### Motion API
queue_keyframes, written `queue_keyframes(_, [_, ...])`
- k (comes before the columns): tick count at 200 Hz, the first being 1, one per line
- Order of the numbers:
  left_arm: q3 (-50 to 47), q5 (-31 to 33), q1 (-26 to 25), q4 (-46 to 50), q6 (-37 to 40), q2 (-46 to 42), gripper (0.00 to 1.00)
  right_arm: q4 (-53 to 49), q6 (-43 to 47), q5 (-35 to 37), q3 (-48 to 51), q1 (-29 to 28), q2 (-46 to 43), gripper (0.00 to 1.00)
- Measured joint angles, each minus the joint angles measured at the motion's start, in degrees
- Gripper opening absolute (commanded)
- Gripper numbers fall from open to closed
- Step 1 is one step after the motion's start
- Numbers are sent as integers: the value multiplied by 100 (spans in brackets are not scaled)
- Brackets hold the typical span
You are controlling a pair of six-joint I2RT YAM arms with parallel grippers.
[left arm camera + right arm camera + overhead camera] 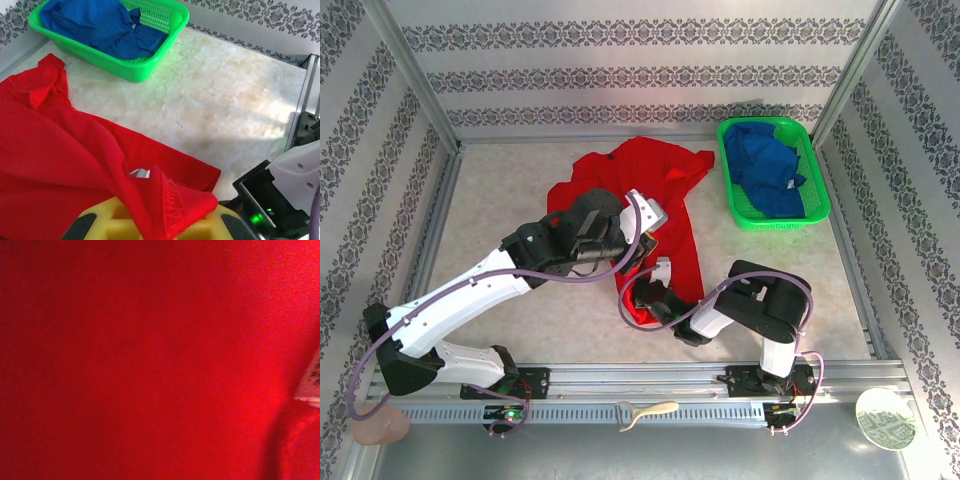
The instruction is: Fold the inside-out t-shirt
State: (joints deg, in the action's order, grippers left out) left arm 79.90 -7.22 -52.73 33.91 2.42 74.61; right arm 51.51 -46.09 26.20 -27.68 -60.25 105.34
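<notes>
Turning the shirt right side out, I think: the right gripper (pixel 648 300) is closed tight on the near end of the shirt (pixel 650 175), and the left gripper (pixel 160 222) pinches a red edge closer to the basket (pixel 725 160). Next the left must keep its edge up while the right works inside the shirt. The left wrist view shows that pinch; the top view shows the shirt bunched beside the basket.

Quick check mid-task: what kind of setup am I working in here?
Probably a staged robot test cell: patterned wall panels in a metal frame, a pale tabletop, and a green laundry basket beside the red t-shirt.
</notes>
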Motion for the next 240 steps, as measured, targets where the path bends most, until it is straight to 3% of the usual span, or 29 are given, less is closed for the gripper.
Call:
queue_keyframes(25, [7, -55, 0, 68, 2, 28, 0, -601, 122, -87, -450, 186, -39, 0])
queue_keyframes(80, [13, -166, 0, 321, 0, -120, 0, -1532, 107, -638, -1510, 1397, -37, 0])
queue_keyframes(171, [13, -199, 0, 638, 20, -835, 0, -1751, -501, -772, -1078, 2090, -439, 0])
queue_keyframes(201, [186, -275, 0, 634, -11, -610, 0, -1941, -448, -531, -1169, 1764, -439, 0])
queue_keyframes(240, [1062, -319, 0, 605, -157, 459, 0, -2653, -280, 761, -1886, 164, -337, 0])
